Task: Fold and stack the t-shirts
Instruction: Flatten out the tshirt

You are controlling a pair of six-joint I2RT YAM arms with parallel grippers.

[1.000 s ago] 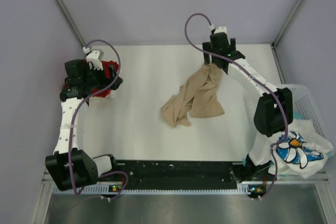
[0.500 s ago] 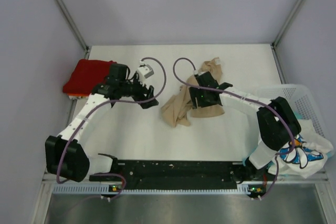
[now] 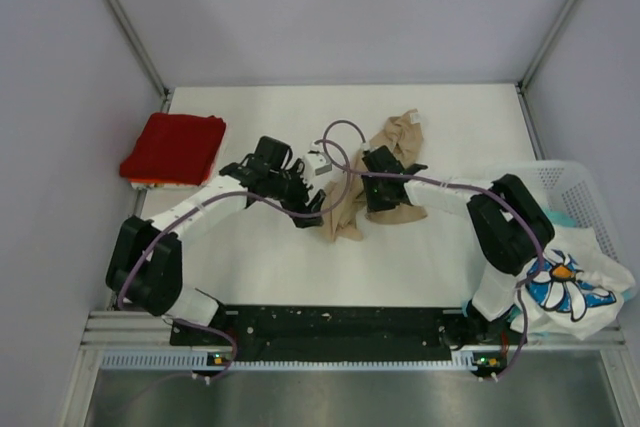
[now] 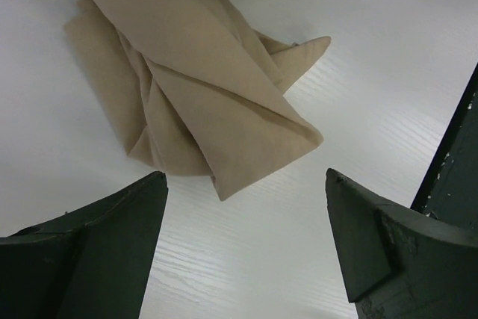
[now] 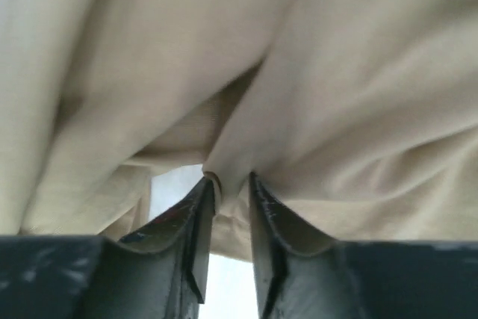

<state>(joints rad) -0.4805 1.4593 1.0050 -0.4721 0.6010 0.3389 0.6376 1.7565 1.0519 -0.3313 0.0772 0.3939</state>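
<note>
Right gripper [image 5: 228, 183]: fingers drawn nearly together on a thin ridge of the tan shirt [image 5: 336, 72], which bunches just ahead of the tips.
Left gripper [image 4: 245, 178]: jaws wide apart and empty, with a layered corner of the tan shirt just ahead of them on the table [image 4: 388, 50].
Stack: the folded red shirt [image 3: 175, 145] lies well off to the left gripper's outer side.
Slip risk: the right pinch looks shallow, so a pull could free the fold.
Layer risk: the left jaws may catch several layers at once and spread the shirt twisted.
Crowding risk: the grippers sit near each other, and the looped cables [image 3: 335, 127] could snag.
</note>
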